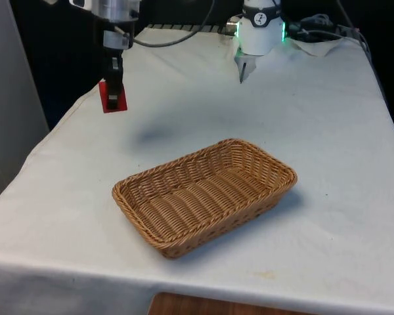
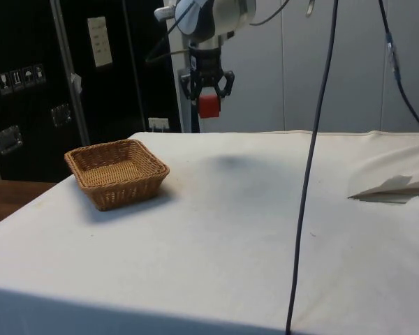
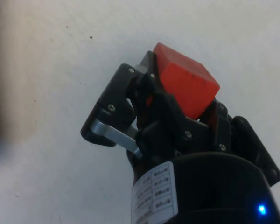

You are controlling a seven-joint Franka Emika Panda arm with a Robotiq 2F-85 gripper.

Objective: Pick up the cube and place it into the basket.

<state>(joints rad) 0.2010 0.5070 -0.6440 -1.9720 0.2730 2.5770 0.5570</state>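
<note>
**Red cube held aloft**

I see the hand (image 1: pixel 112 98) clamped on the red cube (image 1: pixel 113 97), fingers (image 3: pixel 170 109) tight against its sides, well above the white-clothed desk (image 1: pixel 328 131). Wicker basket (image 1: pixel 203 194) sits below the hand and off to one side, well apart.

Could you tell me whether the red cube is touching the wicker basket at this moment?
Apart. In the side view the cube hangs in the pincer well above the cloth, with bare cloth between it and the basket.
</note>
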